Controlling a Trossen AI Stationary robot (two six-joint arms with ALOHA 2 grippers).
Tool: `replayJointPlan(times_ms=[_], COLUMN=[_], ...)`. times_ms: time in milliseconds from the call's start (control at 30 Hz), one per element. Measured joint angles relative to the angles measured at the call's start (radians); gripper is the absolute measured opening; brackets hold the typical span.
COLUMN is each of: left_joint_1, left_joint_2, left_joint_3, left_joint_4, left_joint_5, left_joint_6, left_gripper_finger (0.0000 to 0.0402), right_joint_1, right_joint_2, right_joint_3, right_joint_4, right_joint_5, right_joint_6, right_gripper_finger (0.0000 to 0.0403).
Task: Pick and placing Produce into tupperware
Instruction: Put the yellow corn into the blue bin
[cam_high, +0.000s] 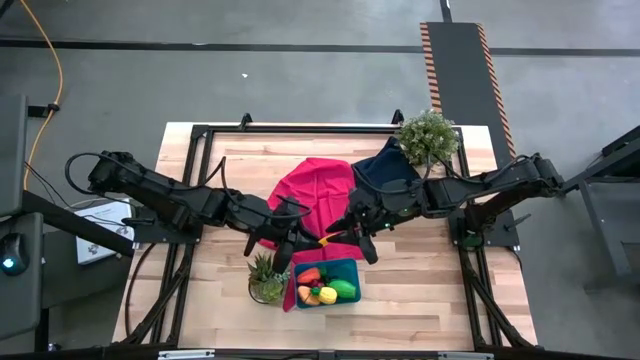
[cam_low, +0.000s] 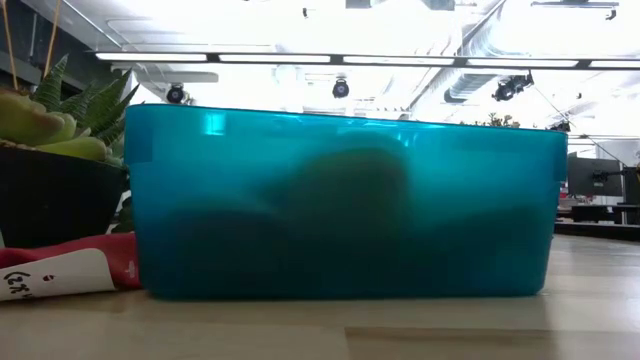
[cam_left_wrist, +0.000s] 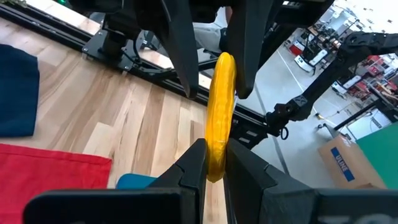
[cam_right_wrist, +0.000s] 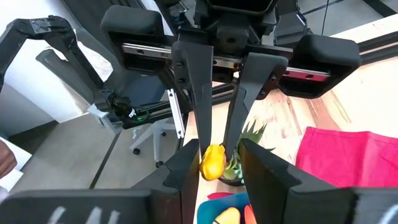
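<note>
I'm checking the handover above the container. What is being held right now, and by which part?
The thin yellow stick is gripped at one end by the left gripper; the right gripper is still part open around the other.

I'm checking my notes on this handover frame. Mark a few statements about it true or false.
1. Both grippers hold the thin yellow stick. False: only the left gripper clamps an end.
2. The tupperware is empty. False: it holds produce.
3. The stick lies on the red cloth. False: it is held above the table.
4. A potted plant stands beside the tupperware. True.
</note>
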Motion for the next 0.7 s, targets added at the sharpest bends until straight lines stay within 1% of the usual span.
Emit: replayJointPlan(times_ms=[467,567,700], left_joint_1=[0.000,0.000,0.000], left_joint_2=[0.000,0.000,0.000], left_joint_3=[0.000,0.000,0.000], left_joint_4=[0.044,0.044,0.043], left_joint_5=[-0.004,-0.004,-0.004], left_joint_6=[0.020,0.020,0.021], left_gripper_finger=[0.0044,0.0044,0.0044], right_joint_1=[0.000,0.000,0.000], right_joint_2=[0.000,0.000,0.000], right_joint_3=[0.000,0.000,0.000], right_joint_4=[0.001,0.001,0.001], right_joint_5=[0.000,-0.001,-0.001], right_joint_6=[-0.009,-0.011,-0.011], right_gripper_finger=[0.0106,0.0095,0.0070])
